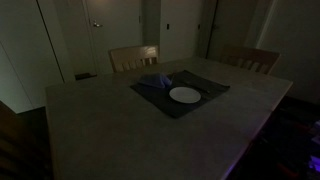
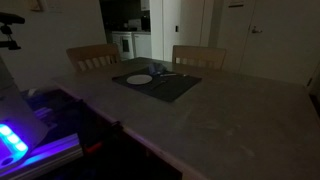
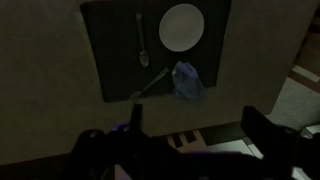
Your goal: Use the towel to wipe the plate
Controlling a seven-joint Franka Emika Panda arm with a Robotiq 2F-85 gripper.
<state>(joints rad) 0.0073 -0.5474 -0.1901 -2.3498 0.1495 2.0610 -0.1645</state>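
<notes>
A white round plate point(image 3: 181, 27) lies on a dark placemat point(image 3: 115, 50); it also shows in both exterior views point(image 1: 185, 95) point(image 2: 139, 79). A crumpled blue towel point(image 3: 187, 82) lies on the mat's edge beside the plate, and shows in an exterior view point(image 1: 155, 83). A spoon point(image 3: 142, 40) and a second utensil point(image 3: 152, 85) lie on the mat. In the wrist view my gripper point(image 3: 195, 125) hangs high above the table, short of the towel, fingers wide apart and empty. Part of the arm shows in the second exterior view.
The placemat sits at the far side of a large pale table point(image 1: 110, 130). Two wooden chairs point(image 1: 133, 58) point(image 1: 252, 60) stand behind it. The room is dim. A blue-lit part of the arm sits near the table's edge.
</notes>
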